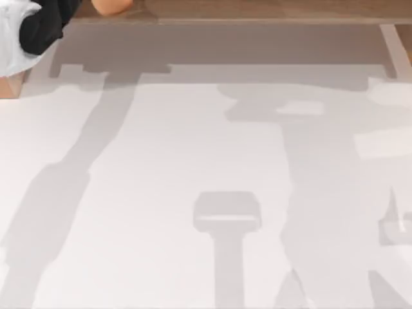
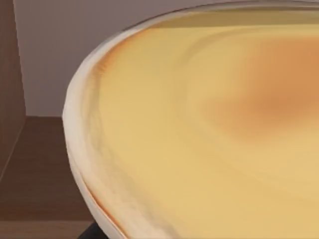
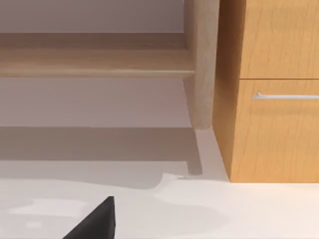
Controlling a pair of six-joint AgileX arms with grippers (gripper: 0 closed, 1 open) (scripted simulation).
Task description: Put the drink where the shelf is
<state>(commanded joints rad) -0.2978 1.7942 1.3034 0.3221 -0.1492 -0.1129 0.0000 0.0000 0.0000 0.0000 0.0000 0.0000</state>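
Note:
The drink (image 1: pixel 112 5) is a small orange-tan rounded shape at the top view's top edge, left of centre, over the shelf (image 1: pixel 257 9), a long light-brown wooden board across the back. My left gripper (image 1: pixel 48 26), black and white, sits right beside the drink on its left. In the left wrist view the drink (image 2: pixel 209 139) looms very close, orange-tan with a cream rim, above the brown shelf board (image 2: pixel 40 169). The right wrist view looks at the shelf board (image 3: pixel 94 59) and its rounded upright (image 3: pixel 202 64), with one black fingertip (image 3: pixel 97 221) low in the picture.
A wooden cabinet (image 3: pixel 269 99) with a metal drawer handle stands against the shelf's upright. The white tabletop (image 1: pixel 161 193) carries only the arms' shadows. A tan wooden piece (image 1: pixel 9 84) pokes in at the far left.

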